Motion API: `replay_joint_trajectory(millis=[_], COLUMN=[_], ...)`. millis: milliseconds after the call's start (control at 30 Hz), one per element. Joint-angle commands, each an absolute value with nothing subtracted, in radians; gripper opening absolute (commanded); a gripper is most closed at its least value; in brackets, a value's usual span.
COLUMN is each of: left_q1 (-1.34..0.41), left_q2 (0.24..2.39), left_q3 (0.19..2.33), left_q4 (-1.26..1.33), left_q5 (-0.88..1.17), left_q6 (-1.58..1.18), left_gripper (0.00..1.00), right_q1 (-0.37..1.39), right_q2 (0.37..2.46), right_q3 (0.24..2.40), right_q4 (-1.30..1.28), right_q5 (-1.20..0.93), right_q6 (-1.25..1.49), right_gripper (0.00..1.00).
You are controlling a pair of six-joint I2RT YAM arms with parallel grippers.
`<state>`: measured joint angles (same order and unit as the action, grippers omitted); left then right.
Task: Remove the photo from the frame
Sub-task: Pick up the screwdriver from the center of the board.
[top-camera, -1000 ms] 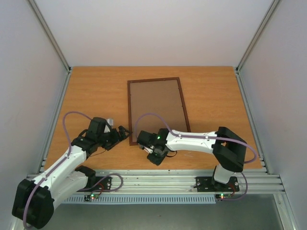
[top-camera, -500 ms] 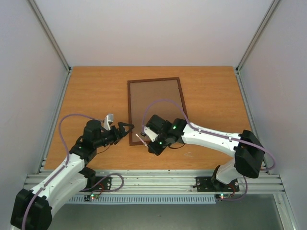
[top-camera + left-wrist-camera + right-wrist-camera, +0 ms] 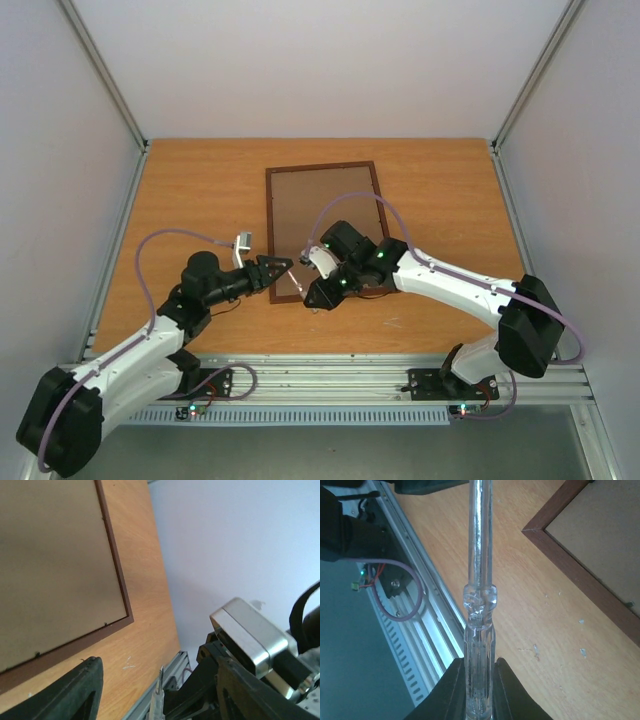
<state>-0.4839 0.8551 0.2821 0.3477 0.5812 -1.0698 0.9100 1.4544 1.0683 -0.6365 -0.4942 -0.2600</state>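
Frame point(image 3: 325, 215) face-down on the table point(image 3: 200, 200), both arms at its near-left corner.
It lies flat mid-table with its plain brown back up, and the photo cannot be seen. Just off that corner, the right gripper point(image 3: 479, 667) is clenched on a clear plastic tool point(image 3: 479, 580). The tool's tip reaches between the parted jaws of the left gripper point(image 3: 283, 268), which grasp nothing.
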Motion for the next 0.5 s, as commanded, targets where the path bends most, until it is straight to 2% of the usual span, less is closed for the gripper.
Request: replay_joint_trajectory(millis=[0,267,467], left_q1=[-0.512,-0.537,-0.538], left_q2=[0.895,0.907,0.902], left_q3=[0.268,0.255,0.252], left_q4=[0.534,0.585,0.596], left_q5=[0.592,0.589,0.597], left_q6=[-1.079,-1.079,-1.076], left_gripper=[0.58,0.40,0.32], right_q1=[0.892,0.853,0.824], right_q2=[1.430,1.417,1.414], right_q3=[1.055,1.035,1.020], right_q4=[-0.590,-0.537,-0.523], right_q5=[-0.572,-0.646,-0.687], right_q6=[-0.237,-0.210,-0.198], right_gripper=[0.01,0.01,0.01])
